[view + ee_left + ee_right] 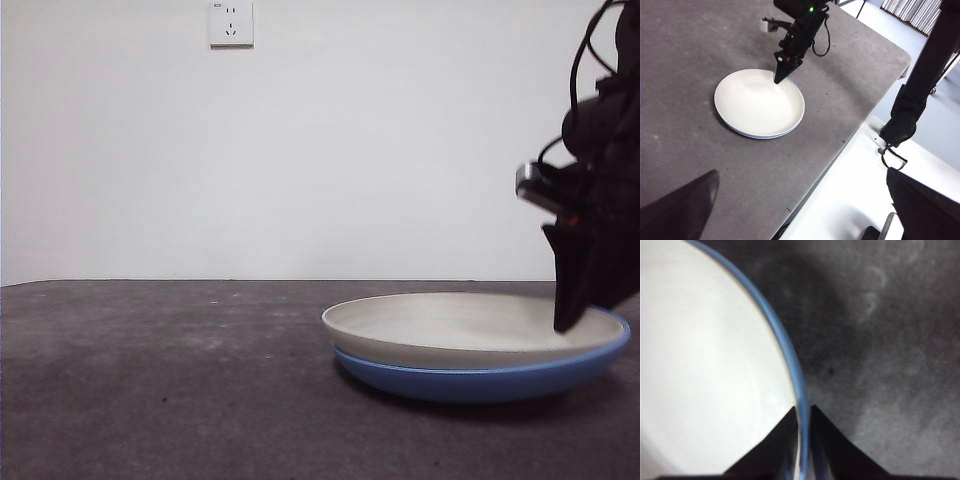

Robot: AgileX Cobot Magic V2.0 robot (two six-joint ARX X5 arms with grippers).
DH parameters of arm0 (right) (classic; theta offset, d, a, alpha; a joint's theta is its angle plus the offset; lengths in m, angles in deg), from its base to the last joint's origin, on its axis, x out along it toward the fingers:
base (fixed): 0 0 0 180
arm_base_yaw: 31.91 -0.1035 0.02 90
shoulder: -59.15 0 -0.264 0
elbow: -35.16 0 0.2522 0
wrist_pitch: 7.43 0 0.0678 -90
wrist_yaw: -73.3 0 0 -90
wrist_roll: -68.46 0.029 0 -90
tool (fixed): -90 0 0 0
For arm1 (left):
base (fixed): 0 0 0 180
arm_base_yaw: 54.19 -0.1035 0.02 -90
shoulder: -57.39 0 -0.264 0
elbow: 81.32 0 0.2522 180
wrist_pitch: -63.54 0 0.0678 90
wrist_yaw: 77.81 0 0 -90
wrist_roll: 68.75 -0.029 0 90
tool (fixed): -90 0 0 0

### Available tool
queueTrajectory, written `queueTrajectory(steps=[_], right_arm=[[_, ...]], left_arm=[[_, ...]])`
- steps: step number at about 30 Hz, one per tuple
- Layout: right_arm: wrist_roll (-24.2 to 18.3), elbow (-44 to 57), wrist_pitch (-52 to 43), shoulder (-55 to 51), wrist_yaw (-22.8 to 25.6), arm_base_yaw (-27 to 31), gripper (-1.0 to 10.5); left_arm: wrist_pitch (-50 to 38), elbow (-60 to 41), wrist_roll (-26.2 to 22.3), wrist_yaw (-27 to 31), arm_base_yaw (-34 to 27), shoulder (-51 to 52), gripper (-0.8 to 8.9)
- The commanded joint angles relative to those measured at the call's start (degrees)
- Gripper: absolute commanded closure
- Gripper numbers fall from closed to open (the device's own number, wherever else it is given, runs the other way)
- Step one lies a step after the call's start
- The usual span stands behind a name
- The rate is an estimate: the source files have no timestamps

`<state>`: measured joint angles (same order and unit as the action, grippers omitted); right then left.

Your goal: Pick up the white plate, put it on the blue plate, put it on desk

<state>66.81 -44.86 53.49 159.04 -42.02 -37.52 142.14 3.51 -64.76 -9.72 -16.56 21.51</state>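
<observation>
Behind the desk we see a plain white wall with a socket high up. On the dark speckled top, toward the right of the front view, the white plate sits nested in the blue plate, so only a blue edge shows around it. We find the right gripper at the stack's rim, one jaw inside the white plate and the other outside the blue edge, narrowed around both rims; whether the jaws actually press on them we cannot quite tell from the blurred close view. The left gripper hangs well apart from the plates, above the desk's edge, its jaws spread wide and holding nothing.
</observation>
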Motion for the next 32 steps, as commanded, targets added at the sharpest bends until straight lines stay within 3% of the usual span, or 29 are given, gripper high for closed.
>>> queueTrajectory(steps=[1,9,21,32], right_arm=[[2.1,-2.27,-0.07,-1.51,-0.59,-0.76,9.4],[8.37,-3.13,0.07,-3.89,-1.73,-5.22,9.4],[18.47,-3.13,-8.63,-2.36,-1.66,-17.79,9.4],[22.27,-3.19,-14.64,2.62,-3.13,-18.78,9.4]], left_arm=[[-0.5,0.48,0.15,0.04,0.26,-0.37,2.19],[-0.48,0.48,0.13,0.04,0.26,-0.37,2.19],[-0.5,0.48,-0.07,0.04,0.26,-0.37,2.19],[0.33,0.48,-0.04,0.04,0.26,-0.37,2.19]])
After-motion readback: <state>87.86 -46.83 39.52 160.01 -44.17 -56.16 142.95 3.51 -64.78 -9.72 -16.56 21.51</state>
